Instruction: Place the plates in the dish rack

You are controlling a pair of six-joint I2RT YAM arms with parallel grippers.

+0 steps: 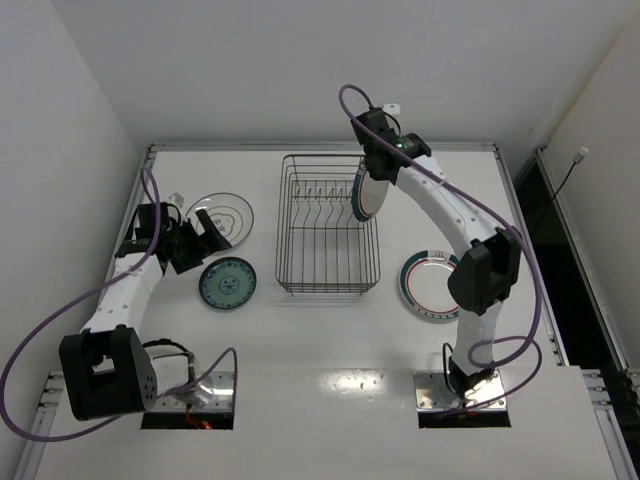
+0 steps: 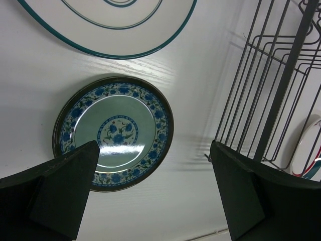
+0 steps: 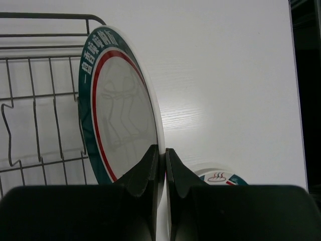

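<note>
Clamping the rim of a banded plate (image 3: 123, 115), the right gripper (image 3: 161, 150) has both fingers pressed together on the plate's edge. It holds the plate upright at the far right corner of the dish rack (image 1: 328, 225). The plate's green and red bands face the rack's wires. From these views I cannot tell whether its lower edge sits inside the basket or over the right wall.

A second banded plate (image 1: 425, 285) lies flat on the table (image 1: 330, 340) to the right of the rack. The elbow of the right arm (image 1: 487, 268) covers part of it.

On the other side, the left gripper (image 2: 154, 150) hangs with its fingers wide apart and nothing between them. It is above the near rim of the ringed plate (image 1: 222, 213). The teal plate (image 2: 114, 133) lies flat just nearer the arm bases, apart from the ringed plate. Both are to the left of the rack.

The left wrist view cuts off most of the ringed plate at its top edge, and one of the gripper's own dark fingers hides the teal plate's lower-left rim. The rack's divider prongs are thin and hard to count from above.

Bare table runs between the rack and the arm bases, and a narrower strip separates the rack from the two left plates. The side walls (image 1: 60, 150) stand close to the table's left and right edges.
</note>
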